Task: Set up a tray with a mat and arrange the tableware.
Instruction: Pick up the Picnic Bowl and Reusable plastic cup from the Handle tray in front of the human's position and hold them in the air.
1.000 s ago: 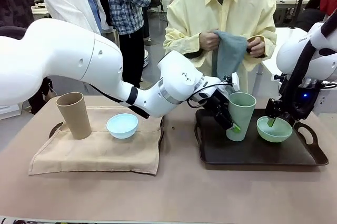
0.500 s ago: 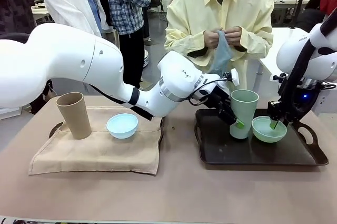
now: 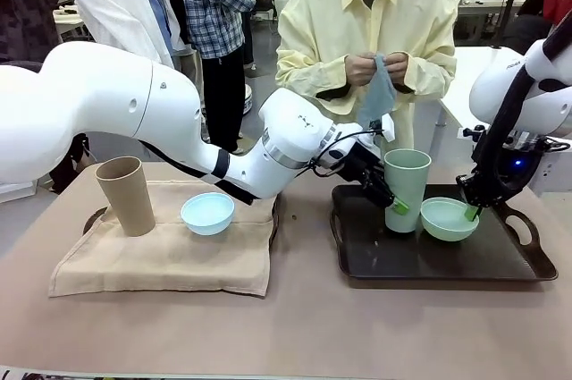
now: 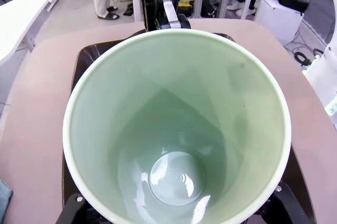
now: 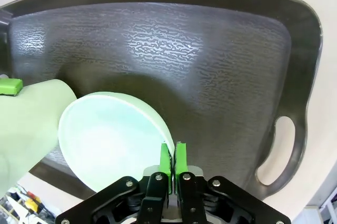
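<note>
Two pieces are over the black textured plastic tray [image 3: 429, 259], and both are gripped. The left gripper [image 3: 396, 204] is clamped across the lower wall of the tall pale green matte cup [image 3: 407, 185]. The cup is upright, long axis vertical, over the tray's left half; I can't tell if its base touches the tray floor. The right gripper [image 3: 471, 212] has its green pads pinched tight on the right-hand rim of the small pale green round bowl [image 3: 447, 217]. The bowl is roughly level, just right of the cup, and rests on the tray floor. Key relation: the blue-grey cloth mat [image 3: 380, 94] hangs from the person's hands [image 3: 362, 67] beyond the tray's far edge, above the cup side. My read: the mat comes in from the far side, so both pieces need to go up and toward the tray's near edge or outward. The tan cup [image 3: 125, 194] and light blue bowl [image 3: 207, 213] are well left of the tray, on a beige mat [image 3: 161, 259].
</note>
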Controlling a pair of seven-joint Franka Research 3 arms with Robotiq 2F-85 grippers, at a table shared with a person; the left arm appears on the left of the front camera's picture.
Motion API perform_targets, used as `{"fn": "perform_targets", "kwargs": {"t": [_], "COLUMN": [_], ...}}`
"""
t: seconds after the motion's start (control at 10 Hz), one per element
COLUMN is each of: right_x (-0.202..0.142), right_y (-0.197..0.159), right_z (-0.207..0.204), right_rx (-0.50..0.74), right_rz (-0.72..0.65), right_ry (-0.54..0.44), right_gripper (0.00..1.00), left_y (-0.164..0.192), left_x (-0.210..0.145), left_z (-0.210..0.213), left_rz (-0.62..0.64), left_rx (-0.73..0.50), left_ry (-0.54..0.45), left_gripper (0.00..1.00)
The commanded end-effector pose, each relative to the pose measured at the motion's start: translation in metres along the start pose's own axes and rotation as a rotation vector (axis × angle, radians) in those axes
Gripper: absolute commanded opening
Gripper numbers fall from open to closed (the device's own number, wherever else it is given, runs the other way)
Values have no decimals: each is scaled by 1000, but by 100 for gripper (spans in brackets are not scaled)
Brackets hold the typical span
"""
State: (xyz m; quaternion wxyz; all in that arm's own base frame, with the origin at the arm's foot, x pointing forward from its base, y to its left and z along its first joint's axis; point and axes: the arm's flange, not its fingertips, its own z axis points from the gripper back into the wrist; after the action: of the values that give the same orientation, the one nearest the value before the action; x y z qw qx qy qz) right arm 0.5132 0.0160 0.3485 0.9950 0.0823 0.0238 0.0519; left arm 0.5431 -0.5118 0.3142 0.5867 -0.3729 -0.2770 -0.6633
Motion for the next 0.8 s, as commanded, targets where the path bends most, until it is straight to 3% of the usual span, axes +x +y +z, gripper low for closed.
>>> {"fn": "perform_targets", "kwargs": {"t": [0.0, 0.1, 0.2, 0.3, 0.7], "right_x": [4, 4, 3, -4, -63], "right_y": [-4, -4, -3, 0, 18], "right_z": [1, 0, 3, 14, 109], "right_rx": [20, 19, 16, 20, -86], "right_rz": [17, 20, 15, 27, -14], "right_ry": [8, 10, 0, -7, -142], "right_gripper": [0, 0, 0, 0, 0], "left_y": [-5, -5, -8, -16, -67], "left_x": [0, -1, 0, 7, 74], "left_z": [3, 2, 3, 6, 66], "left_rz": [-31, -33, -41, -61, -159], "left_rx": [-14, -13, -6, -6, 77], "left_ry": [-17, -9, 14, 59, 145], "left_gripper": [0, 24, 0, 19, 19]}}
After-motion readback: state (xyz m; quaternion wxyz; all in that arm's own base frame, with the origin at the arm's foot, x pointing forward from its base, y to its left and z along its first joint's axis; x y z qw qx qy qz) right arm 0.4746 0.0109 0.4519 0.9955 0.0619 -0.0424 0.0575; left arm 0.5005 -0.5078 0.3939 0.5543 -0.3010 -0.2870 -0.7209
